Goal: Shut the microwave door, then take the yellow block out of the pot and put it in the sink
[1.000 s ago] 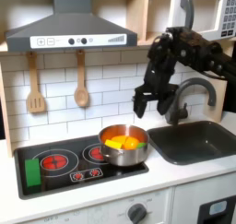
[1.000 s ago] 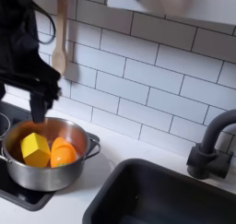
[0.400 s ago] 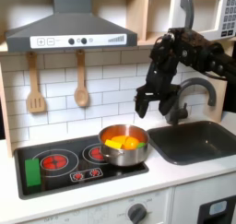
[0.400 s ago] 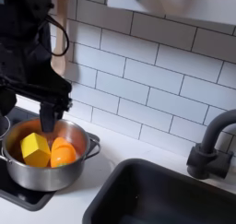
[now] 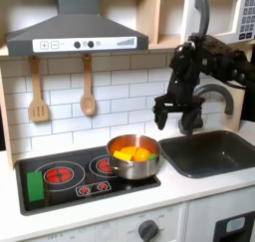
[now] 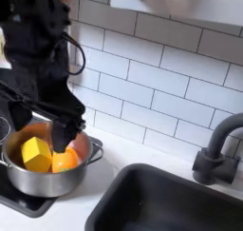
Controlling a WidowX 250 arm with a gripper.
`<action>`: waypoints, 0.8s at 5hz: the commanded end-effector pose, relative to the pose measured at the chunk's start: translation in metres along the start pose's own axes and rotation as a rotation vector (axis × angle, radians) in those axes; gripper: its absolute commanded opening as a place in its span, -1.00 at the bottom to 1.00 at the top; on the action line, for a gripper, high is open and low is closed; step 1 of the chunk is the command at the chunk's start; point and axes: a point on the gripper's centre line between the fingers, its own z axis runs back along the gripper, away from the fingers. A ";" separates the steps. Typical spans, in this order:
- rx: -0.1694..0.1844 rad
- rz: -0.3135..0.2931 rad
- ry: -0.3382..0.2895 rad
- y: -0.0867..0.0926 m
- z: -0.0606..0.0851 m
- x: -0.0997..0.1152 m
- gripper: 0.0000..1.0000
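The silver pot (image 5: 132,156) stands on the stove's right burner. It holds the yellow block (image 6: 35,152) with an orange piece (image 6: 65,161) beside it. My black gripper (image 6: 41,127) hangs open to the right of the pot, fingers pointing down and holding nothing. In the first exterior view the gripper (image 5: 170,120) is above and right of the pot. The dark sink (image 5: 215,151) lies to the pot's right in both exterior views. The microwave door's grey handle (image 5: 202,15) shows at the top right; I cannot tell if the door is fully shut.
A dark curved faucet (image 5: 216,93) rises behind the sink (image 6: 171,202), close to my arm. Two wooden utensils (image 5: 62,91) hang on the tiled wall under the range hood (image 5: 75,32). A green block (image 5: 35,188) lies at the stove's front left.
The gripper has dropped lower and shifted to the right in both exterior views, ending to the right of the pot. The pot and its contents have not moved.
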 end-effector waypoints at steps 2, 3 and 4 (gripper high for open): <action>-0.052 -0.134 -0.017 -0.032 -0.005 0.012 1.00; -0.087 -0.199 -0.039 -0.049 -0.004 0.017 1.00; -0.120 -0.246 -0.054 -0.060 -0.001 0.019 1.00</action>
